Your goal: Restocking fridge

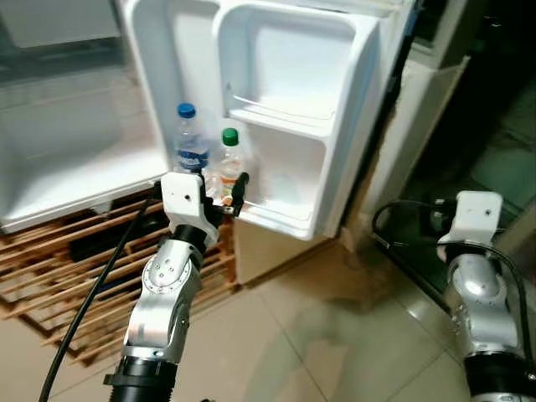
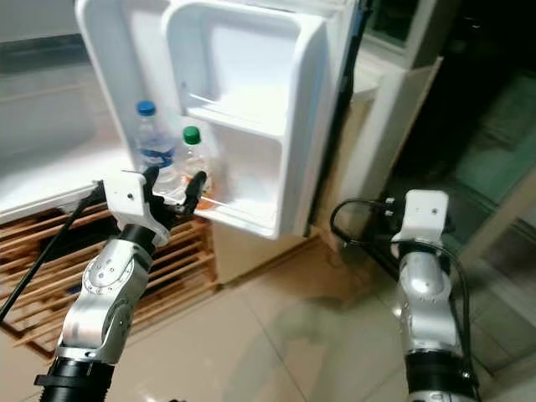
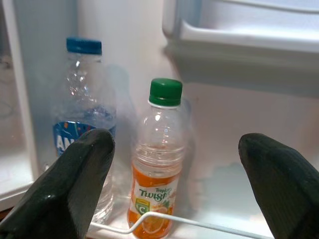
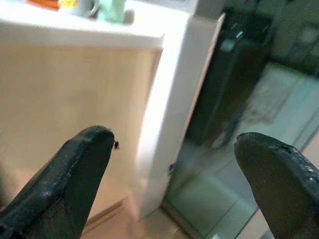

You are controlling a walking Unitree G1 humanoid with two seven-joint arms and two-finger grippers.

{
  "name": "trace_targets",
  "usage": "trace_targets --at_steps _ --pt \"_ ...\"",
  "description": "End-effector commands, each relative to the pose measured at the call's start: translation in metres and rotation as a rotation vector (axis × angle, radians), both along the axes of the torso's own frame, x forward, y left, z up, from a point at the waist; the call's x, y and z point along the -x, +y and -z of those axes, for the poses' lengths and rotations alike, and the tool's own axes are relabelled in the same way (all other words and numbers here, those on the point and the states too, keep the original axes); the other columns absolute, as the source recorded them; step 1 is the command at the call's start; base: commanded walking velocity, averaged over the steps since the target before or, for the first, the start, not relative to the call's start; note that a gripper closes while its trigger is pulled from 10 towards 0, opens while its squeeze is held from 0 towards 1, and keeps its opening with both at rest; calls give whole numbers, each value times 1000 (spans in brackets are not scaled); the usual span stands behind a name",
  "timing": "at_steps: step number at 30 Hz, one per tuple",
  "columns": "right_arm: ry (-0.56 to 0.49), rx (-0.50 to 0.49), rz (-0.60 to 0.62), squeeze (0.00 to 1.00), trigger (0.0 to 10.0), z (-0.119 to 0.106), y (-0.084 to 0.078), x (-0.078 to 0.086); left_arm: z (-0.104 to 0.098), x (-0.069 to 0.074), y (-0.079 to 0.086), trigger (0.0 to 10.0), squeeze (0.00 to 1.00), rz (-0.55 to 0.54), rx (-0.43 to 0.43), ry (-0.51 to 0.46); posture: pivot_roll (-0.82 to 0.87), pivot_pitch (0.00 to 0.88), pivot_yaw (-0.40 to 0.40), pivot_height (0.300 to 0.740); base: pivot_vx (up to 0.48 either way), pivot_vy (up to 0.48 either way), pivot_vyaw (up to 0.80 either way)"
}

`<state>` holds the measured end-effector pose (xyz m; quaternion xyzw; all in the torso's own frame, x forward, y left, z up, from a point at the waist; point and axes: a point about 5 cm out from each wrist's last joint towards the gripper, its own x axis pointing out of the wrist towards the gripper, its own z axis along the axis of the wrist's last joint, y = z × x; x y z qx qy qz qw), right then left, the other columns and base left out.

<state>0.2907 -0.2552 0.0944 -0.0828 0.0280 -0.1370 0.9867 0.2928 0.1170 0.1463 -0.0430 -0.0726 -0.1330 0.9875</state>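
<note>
— Where do we stand with the restocking?

— Our left gripper [image 1: 224,194] is raised at the lower shelf of the open fridge door [image 1: 352,117], fingers spread wide and holding nothing. Between them, in the wrist view, stands the orange juice bottle [image 3: 157,164] with its green cap, upright behind the wire rail [image 3: 164,221], just right of the water bottle [image 3: 83,124] with the blue cap. The two look close together; we cannot tell whether they touch.

— And our right gripper [image 4: 179,164]?

— Low on the right, away from the fridge, its fingers also apart and empty, pointing toward a pale wood cabinet [image 4: 70,99].

— How will the juice bottle handle if we need to shift it?

— We judge it light: thin clear plastic, with liquid only in the lower part. The wall will likely give under a hard squeeze, and the smooth label may slip. We'd take it around the body just above the label, below the shoulder, with modest pressure. The rail would hold its base in, so we'd lift before pulling toward us.
</note>
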Motion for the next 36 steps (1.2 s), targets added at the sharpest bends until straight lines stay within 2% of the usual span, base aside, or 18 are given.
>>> trace_targets --at_steps 1,6,13,16,19,24,25,26,27,28,29,31,36 --pt "-28 -23 3 0 10000 0 5 -1 -9 2 -7 10000 0 46 -25 -51 -161 0 21 740 0 -435 669" --pt "-23 -45 -4 0 10000 7 14 3 -18 2 -12 10000 0 71 -72 -102 -171 0 46 740 0 -425 663" --pt "-34 -67 -17 0 10000 8 20 1 -29 2 -16 10000 0 78 -45 -152 -177 0 49 740 44 -414 660" --pt "-30 -85 -8 0 10000 9 18 0 -31 5 -17 10000 0 85 -44 -161 -169 0 44 740 185 0 600" --pt "-9 -72 13 0 10000 11 15 -2 -28 3 -14 10000 0 70 -33 -133 -164 0 41 740 0 0 0" --pt "4 -89 36 0 10000 9 13 -17 -18 -2 -9 10000 0 51 -35 -62 -165 0 55 740 0 0 0" --pt "13 -91 33 0 10000 4 15 -30 -8 -6 -6 10000 0 30 -67 4 -159 0 59 740 0 0 0" --pt "16 -91 34 0 10000 -1 16 -39 8 -8 -5 10000 0 28 -151 101 -157 0 59 740 0 0 0" --pt "16 -91 34 0 10000 -1 16 -39 8 -8 -5 10000 0 28 -151 101 -157 0 59 740 0 0 0" --pt "11 -91 33 0 10000 -13 20 -54 43 -6 4 10000 0 24 -291 314 -144 0 58 740 0 0 0" --pt "11 -91 33 0 10000 -13 20 -54 43 -6 4 10000 0 24 -291 314 -144 0 58 740 0 0 0" --pt "4 -87 25 0 10000 -25 24 -67 75 5 17 10000 0 51 -362 498 -130 0 51 740 0 0 0" --pt "10 -132 -6 0 10000 -34 34 -81 104 16 26 10000 0 151 -460 638 -113 0 46 740 0 0 0"
